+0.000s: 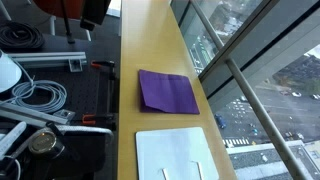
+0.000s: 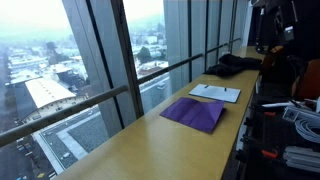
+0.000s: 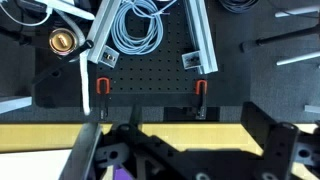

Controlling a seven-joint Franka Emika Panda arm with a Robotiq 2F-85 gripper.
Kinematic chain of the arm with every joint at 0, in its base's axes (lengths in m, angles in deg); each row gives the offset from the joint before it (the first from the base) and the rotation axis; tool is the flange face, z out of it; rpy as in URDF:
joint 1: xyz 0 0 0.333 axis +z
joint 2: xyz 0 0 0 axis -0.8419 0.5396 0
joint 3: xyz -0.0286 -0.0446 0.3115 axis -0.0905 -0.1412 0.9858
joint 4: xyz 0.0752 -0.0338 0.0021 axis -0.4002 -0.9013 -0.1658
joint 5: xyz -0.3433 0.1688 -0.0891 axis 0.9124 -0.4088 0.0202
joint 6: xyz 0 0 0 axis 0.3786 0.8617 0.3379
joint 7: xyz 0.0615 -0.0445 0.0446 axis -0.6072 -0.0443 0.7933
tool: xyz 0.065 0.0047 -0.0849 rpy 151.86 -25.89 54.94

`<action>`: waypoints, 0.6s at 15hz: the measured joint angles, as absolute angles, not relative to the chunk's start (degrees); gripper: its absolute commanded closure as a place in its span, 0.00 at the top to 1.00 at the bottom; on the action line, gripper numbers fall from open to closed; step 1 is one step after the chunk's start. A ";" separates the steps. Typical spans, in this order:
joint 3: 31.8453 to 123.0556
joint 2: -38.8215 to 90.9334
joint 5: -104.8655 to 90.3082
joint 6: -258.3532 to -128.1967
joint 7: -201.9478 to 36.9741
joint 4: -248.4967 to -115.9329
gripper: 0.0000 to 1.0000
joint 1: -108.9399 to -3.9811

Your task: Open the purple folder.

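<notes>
Gripper, jaws spread wide, hangs to one side of the closed purple folder, with a white sheet beside it.

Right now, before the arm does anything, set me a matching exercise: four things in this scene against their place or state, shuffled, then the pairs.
Things:
1. purple folder
2. white sheet
3. grey cables
4. red clamps

Place or state:
A. coiled in loops
B. a pair at the edge of the black perforated board
C. lying shut on the wooden ledge
D. flat on the ledge, beside the folder

Pairs: 1-C, 2-D, 3-A, 4-B
</notes>
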State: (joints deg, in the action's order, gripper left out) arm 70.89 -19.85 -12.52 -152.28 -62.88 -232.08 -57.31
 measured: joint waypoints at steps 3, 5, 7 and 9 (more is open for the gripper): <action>70.98 -19.82 -12.52 -152.30 -62.82 -232.04 1.00 -57.32; 70.99 -19.51 -12.52 -153.00 -62.74 -232.04 1.00 -57.34; 70.97 -18.48 -12.52 -155.41 -62.48 -232.03 1.00 -57.43; 70.84 -16.51 -12.65 -159.23 -62.11 -232.00 1.00 -57.47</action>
